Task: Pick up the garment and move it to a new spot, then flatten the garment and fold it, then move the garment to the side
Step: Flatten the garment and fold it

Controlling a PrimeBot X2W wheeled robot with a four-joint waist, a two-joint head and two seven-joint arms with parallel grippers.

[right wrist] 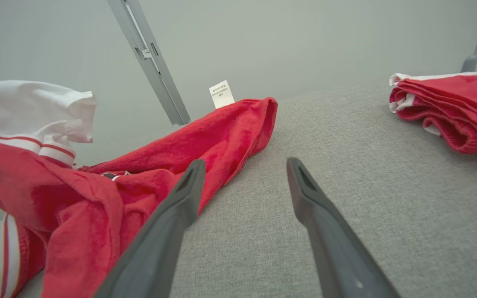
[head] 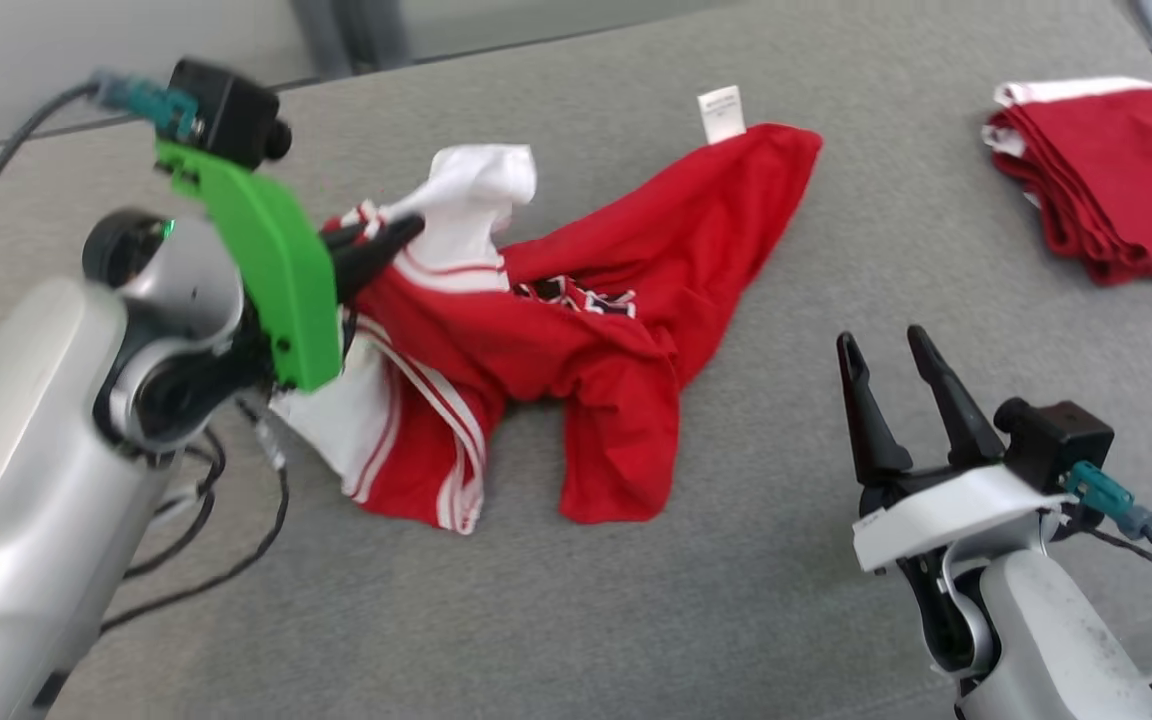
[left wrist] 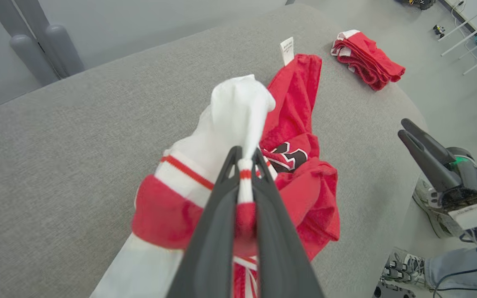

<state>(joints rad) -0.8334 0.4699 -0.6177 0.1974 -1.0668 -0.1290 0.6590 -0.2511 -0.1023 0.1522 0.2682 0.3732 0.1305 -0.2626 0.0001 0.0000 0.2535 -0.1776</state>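
Left wrist view: left gripper (left wrist: 245,155) clamped tight on a striped fold of the garment (left wrist: 300,103), likely to lift it.
Garment position: crumpled on the middle of the table (head: 636,620), raised at the pinched end.
Right gripper (head: 881,340): spread wide, empty, just beside the cloth.

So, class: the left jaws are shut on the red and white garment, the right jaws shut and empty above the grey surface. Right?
No: the right jaws stand open, not shut, as the right wrist view shows. They are empty above the grey surface, and the left jaws are shut on the red and white garment.
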